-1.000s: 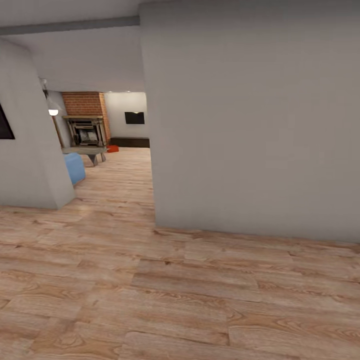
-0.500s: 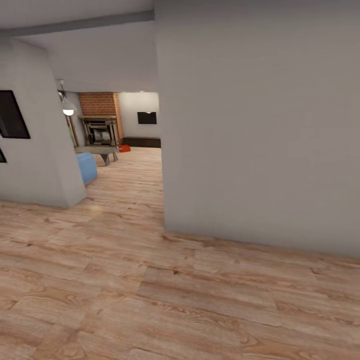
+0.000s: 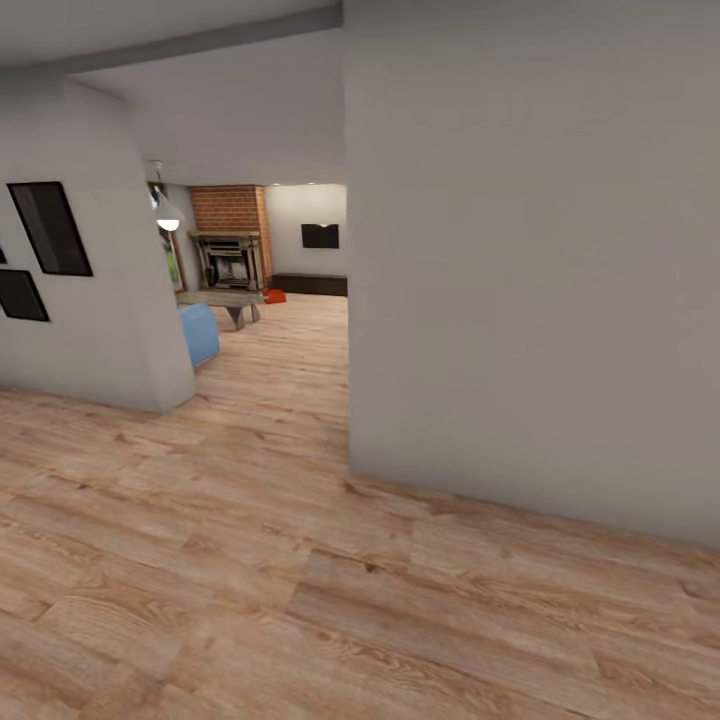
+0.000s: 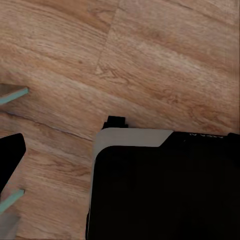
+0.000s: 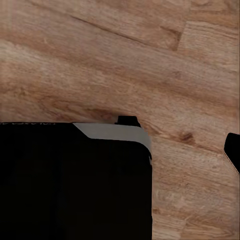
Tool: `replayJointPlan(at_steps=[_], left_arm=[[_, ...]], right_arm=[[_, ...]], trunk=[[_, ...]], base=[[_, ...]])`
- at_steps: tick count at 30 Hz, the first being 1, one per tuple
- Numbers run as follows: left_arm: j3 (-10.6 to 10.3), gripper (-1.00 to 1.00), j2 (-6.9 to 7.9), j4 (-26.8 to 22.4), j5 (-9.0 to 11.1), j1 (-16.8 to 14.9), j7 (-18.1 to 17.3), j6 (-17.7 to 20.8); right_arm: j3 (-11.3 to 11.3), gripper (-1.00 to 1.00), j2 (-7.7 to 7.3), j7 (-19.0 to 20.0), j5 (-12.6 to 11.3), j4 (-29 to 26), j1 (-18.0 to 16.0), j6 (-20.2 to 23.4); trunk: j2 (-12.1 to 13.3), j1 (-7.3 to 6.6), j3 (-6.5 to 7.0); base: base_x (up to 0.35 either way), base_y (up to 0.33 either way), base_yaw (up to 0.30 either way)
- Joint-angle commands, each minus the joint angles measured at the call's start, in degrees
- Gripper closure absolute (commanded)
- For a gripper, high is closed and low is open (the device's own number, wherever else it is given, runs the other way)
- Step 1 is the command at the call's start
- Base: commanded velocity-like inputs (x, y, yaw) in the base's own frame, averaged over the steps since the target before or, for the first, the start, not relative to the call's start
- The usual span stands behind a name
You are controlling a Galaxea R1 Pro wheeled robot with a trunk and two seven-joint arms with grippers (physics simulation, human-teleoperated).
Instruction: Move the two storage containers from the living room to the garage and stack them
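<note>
Head view: grey wall (image 3: 530, 260) blocks the living room (image 3: 270, 270).

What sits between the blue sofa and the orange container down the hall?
In the head view, a low grey table stands between the blue sofa and the orange container, before the brick fireplace.

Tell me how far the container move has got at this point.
Nothing looks done. An orange-red container sits on the wood floor beside the brick fireplace, far down the hallway. The robot is partway there, carrying nothing that shows. Fetching, hauling to the garage and stacking all remain.
</note>
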Motion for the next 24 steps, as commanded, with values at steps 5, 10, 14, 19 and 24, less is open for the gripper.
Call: replayJointPlan(at_steps=[5, 10, 14, 19, 24], left_arm=[[0.06, -1.00, -0.01, -0.02, 0.39, -0.04, 0.13, 0.03], [0.06, -1.00, -0.02, -0.02, 0.40, -0.04, 0.13, 0.03], [0.06, -1.00, 0.01, -0.02, 0.42, -0.04, 0.13, 0.03], [0.06, -1.00, 0.07, -0.02, 0.42, -0.04, 0.13, 0.03], [0.06, -1.00, 0.07, -0.02, 0.42, -0.04, 0.13, 0.03]], right_arm=[[0.48, -1.00, 0.16, -0.03, -0.59, 0.17, -0.07, -0.14], [0.38, -1.00, 0.09, -0.03, -0.61, 0.12, -0.07, -0.28], [0.39, -1.00, 0.12, -0.03, -0.63, 0.10, -0.07, -0.32], [0.39, -1.00, 0.12, -0.03, -0.57, 0.10, -0.07, -0.33], [0.39, -1.00, 0.13, -0.03, -0.53, 0.10, -0.07, -0.33]], trunk=[[-0.09, 0.06, -0.11], [-0.09, 0.06, -0.11], [-0.09, 0.06, -0.11], [-0.09, 0.06, -0.11], [-0.09, 0.06, -0.11]], base=[[0.323, 0.000, 0.004], [0.323, 0.000, 0.158], [0.323, 0.000, 0.256], [0.323, 0.000, 0.271], [0.323, 0.000, 0.272]])
